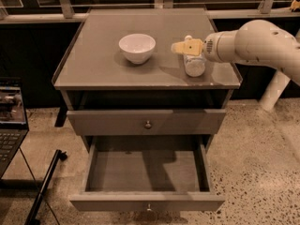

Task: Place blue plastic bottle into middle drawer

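The blue plastic bottle (194, 63) lies on the right side of the grey cabinet top (93, 60), its white cap pointing away from me. My gripper (179, 47), with yellowish tips, reaches in from the right and hovers just above and to the left of the bottle's neck, apart from the white bowl. The arm's white wrist covers the space right of the bottle. The middle drawer (117, 201) is pulled wide open below, its inside bare, its knob at the front edge. The knobbed drawer above it (108, 122) is shut.
A white bowl (137, 47) stands left of the bottle on the cabinet top. A laptop (10, 121) is at the left edge and a dark rod (44, 186) leans on the floor by the cabinet. A railing runs behind.
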`<control>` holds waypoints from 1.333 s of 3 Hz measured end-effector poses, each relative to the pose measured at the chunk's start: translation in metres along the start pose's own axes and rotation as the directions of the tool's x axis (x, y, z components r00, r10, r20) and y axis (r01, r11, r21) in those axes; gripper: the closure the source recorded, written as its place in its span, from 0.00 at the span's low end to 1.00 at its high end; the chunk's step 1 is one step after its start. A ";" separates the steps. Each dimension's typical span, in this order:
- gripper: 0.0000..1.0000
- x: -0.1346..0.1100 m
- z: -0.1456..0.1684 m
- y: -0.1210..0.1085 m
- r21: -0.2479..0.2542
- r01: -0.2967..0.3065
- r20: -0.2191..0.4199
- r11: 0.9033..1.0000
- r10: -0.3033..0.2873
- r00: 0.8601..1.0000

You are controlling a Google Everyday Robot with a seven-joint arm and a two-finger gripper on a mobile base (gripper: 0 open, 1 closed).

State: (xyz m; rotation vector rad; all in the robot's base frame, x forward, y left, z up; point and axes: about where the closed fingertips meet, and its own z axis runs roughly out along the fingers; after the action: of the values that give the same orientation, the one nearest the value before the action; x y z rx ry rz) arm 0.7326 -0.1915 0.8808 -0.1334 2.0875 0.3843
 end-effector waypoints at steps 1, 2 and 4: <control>0.00 0.008 0.016 -0.003 0.031 0.002 -0.016 1.000 -0.001 1.000; 0.19 0.022 0.029 -0.011 0.086 0.026 -0.038 0.996 -0.022 0.999; 0.64 0.012 0.023 -0.008 0.086 0.026 -0.038 0.996 -0.022 0.999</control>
State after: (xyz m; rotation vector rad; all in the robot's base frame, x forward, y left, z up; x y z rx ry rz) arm 0.7474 -0.1908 0.8582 -0.1149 2.1336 0.2784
